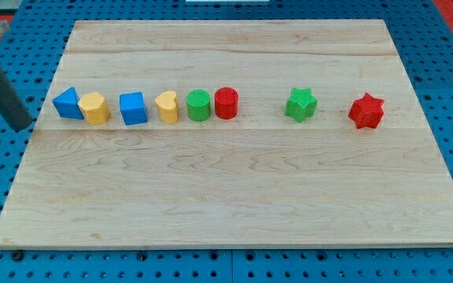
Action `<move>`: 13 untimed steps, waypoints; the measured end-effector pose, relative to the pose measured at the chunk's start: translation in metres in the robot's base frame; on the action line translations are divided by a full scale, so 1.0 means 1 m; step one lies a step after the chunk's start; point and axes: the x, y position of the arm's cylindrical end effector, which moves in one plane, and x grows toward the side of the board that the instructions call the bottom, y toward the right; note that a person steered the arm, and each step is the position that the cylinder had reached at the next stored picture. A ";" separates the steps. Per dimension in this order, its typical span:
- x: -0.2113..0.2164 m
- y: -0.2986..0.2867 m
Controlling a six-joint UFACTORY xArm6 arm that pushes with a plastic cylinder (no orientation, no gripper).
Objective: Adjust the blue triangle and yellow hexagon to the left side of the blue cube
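Note:
The blue triangle [68,103] lies near the board's left edge, touching the yellow hexagon [94,108] on its right. The blue cube [133,108] stands a small gap to the right of the hexagon. My rod comes down at the view's left, and my tip [22,126] rests just off the board's left edge, left of and slightly below the blue triangle, apart from it.
Right of the blue cube in the same row are a yellow heart [167,107], a green cylinder [198,104] a narrow gap from a red cylinder [226,103], a green star [300,104] and a red star [366,111]. The wooden board [234,196] lies on a blue perforated table.

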 end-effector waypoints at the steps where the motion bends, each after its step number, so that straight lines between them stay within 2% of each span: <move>1: -0.022 0.009; 2: -0.039 0.057; 3: -0.056 0.016; 4: -0.056 0.000; 5: -0.056 -0.001; 6: -0.096 0.022; 7: -0.113 0.037; 8: -0.105 0.095; 11: -0.054 0.104; 12: -0.054 0.074; 13: -0.033 0.031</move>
